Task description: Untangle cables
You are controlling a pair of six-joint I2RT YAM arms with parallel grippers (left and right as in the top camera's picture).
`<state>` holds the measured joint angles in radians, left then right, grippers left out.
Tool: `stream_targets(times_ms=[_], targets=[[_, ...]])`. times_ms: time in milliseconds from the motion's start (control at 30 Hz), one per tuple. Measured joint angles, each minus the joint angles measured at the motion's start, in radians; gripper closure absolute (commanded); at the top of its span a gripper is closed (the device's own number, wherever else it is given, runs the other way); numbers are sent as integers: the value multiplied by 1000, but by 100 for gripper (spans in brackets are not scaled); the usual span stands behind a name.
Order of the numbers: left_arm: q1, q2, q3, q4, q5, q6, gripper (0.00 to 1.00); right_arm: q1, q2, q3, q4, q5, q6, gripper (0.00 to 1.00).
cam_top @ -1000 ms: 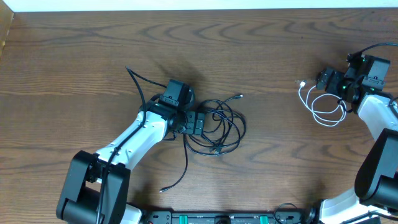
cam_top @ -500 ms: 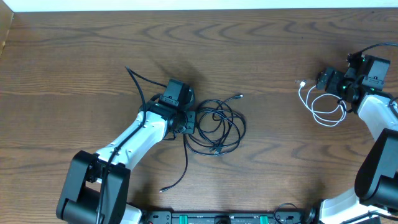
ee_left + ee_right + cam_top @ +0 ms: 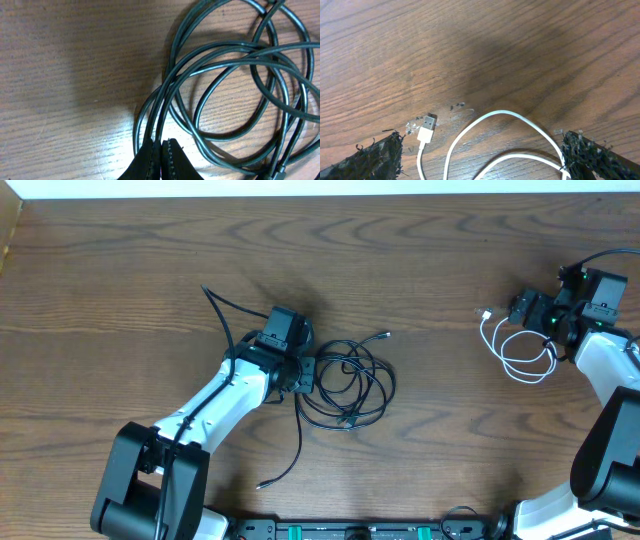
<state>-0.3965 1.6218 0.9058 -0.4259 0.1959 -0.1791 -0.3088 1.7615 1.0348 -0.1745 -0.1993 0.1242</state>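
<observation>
No lettering, number, logo or sign can be read in any view. The black cables (image 3: 350, 385) are plain. The white cable (image 3: 520, 358), right of the black cables, is plain too, and its plug (image 3: 426, 121) carries no legible marking. The wooden table (image 3: 100, 260) beneath them shows only grain.

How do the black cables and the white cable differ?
The black cables lie mid-table in many crossed loops; the white cable lies alone at the right in few loops. The left gripper looks shut on the black cables; the right gripper stands open over the white cable. Both rest on the table.
</observation>
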Motion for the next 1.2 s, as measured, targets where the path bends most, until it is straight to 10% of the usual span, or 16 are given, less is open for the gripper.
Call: stream_targets(times_ms=[100,233,700,1200], targets=[[0,0,0,6,0,1,55,0,0,0,0,14,0,1],[0,0,0,9,0,-5,40,0,0,0,6,17,0,1],[0,0,0,19,0,-3,39,10,0,-1,-130,-513,345,4],[0,0,0,19,0,-3,33,427,0,-2,-232,-546,29,17]])
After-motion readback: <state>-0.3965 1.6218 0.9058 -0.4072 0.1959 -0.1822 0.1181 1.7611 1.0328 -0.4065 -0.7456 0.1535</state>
